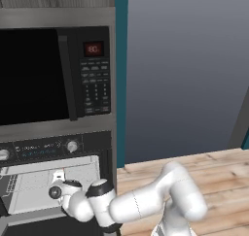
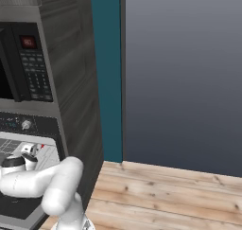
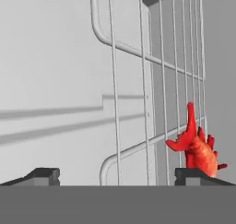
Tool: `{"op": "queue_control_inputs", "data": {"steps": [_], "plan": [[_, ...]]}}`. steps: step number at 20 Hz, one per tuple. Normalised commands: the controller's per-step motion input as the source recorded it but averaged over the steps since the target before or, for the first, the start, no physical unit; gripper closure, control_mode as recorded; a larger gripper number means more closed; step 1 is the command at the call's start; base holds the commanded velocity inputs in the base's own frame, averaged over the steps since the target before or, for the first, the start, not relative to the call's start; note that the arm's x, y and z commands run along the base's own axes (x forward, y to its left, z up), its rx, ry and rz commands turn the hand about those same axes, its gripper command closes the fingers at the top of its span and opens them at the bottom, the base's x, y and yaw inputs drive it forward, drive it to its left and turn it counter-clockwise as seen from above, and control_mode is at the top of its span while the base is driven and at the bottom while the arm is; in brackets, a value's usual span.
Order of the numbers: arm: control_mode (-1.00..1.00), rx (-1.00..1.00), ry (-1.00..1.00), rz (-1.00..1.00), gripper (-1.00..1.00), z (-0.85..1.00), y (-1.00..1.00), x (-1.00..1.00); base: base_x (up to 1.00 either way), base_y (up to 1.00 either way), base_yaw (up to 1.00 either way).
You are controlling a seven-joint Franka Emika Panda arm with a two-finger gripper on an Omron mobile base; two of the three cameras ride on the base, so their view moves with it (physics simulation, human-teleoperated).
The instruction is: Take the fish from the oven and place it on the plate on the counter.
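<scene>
Gripper point(image 3: 117, 174) spread wide, holding nothing, inside the oven point(image 1: 29, 189). The fish point(image 3: 199, 149) lies on the wire rack point(image 3: 152, 80) beside one fingertip. It looks light and slim (probably slippery); pinch across its body.

Your two base cams look fwd/down from behind, both sharing the oven point(image 1: 48, 181) at left; hand cam sits close inside facing its rack point(image 3: 152, 80).
</scene>
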Motion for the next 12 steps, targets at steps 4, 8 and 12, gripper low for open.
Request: {"op": "queue_control_inputs", "data": {"steps": [4,8,12], "plan": [[-1.00,0.00,-0.19,0.00,-1.00,-0.93,0.00,0.00,0.00,0.00,0.00],[-1.00,0.00,-0.25,0.00,-1.00,-1.00,-0.04,-0.06,0.00,0.00,0.00],[-1.00,0.00,-0.19,0.00,-1.00,-1.00,-0.08,-0.05,0.00,0.00,0.00]]}}
